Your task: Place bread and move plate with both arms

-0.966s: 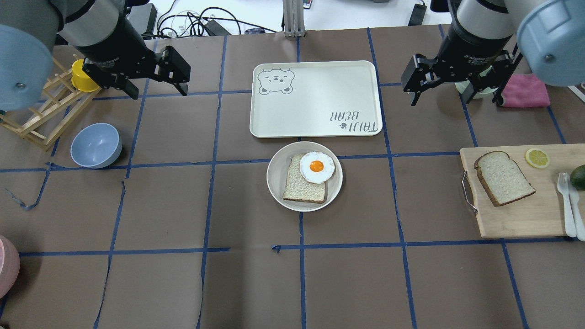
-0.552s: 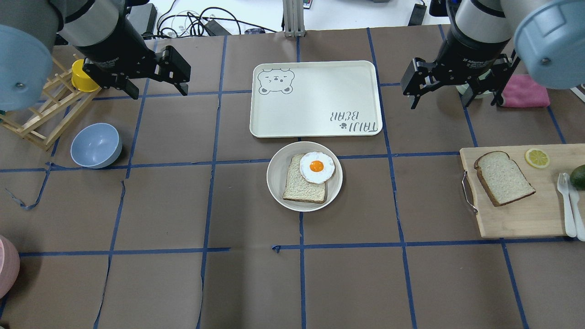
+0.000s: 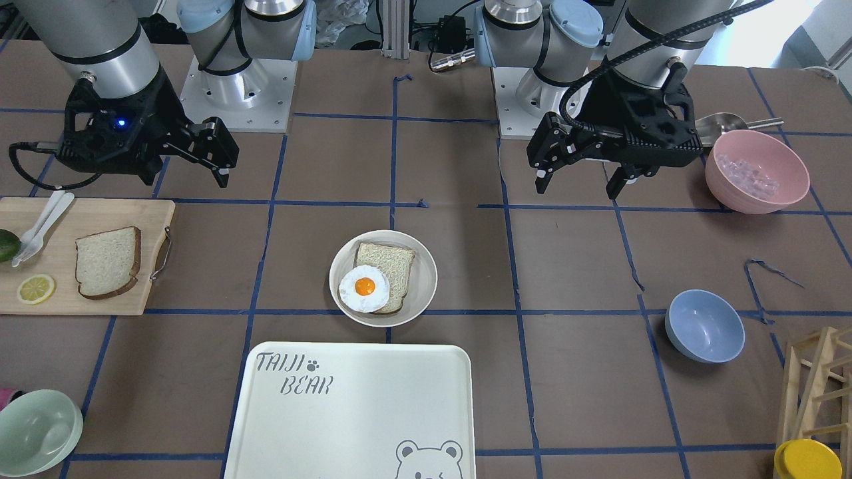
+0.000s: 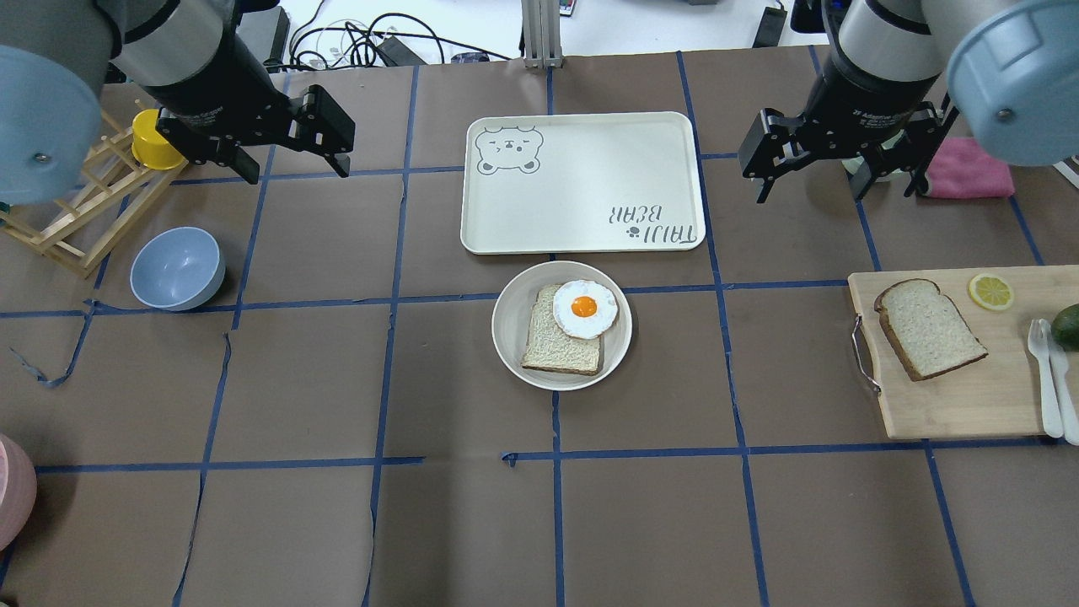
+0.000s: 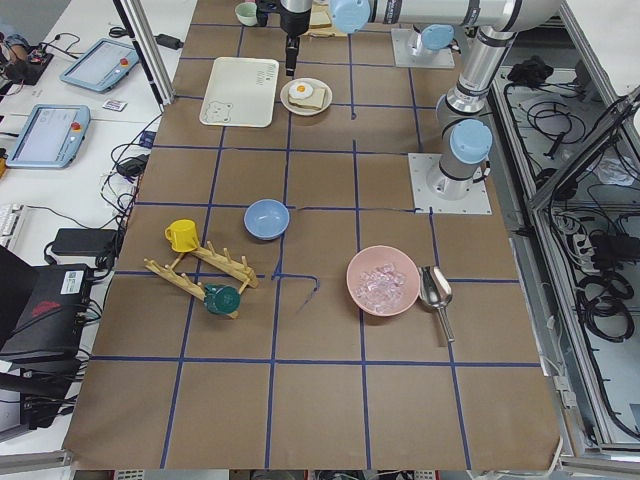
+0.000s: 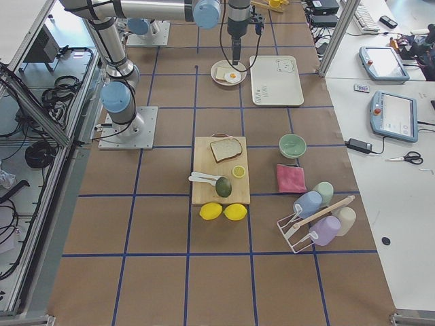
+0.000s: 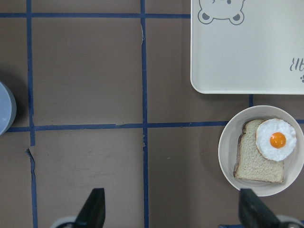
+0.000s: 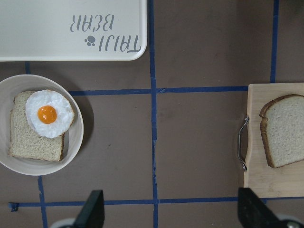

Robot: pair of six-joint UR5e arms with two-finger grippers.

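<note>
Right arm (image 4: 881,51) has turned its wrist level since a second ago; left arm (image 4: 181,51) barely shifted.
Both arms' jaws stand wide apart and empty above the tabletop (image 4: 337,523). The bread (image 4: 927,329) lies on the cutting board (image 4: 952,405), well apart from the plate (image 4: 501,333), which holds another slice (image 4: 556,350) and an egg (image 4: 584,308).

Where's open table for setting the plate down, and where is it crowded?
Bare paper lies between the blue bowl and the plate, and between the plate and the cutting board. The tray is bare too. The board is crowded: bread, lemon slice, cutlery.
</note>
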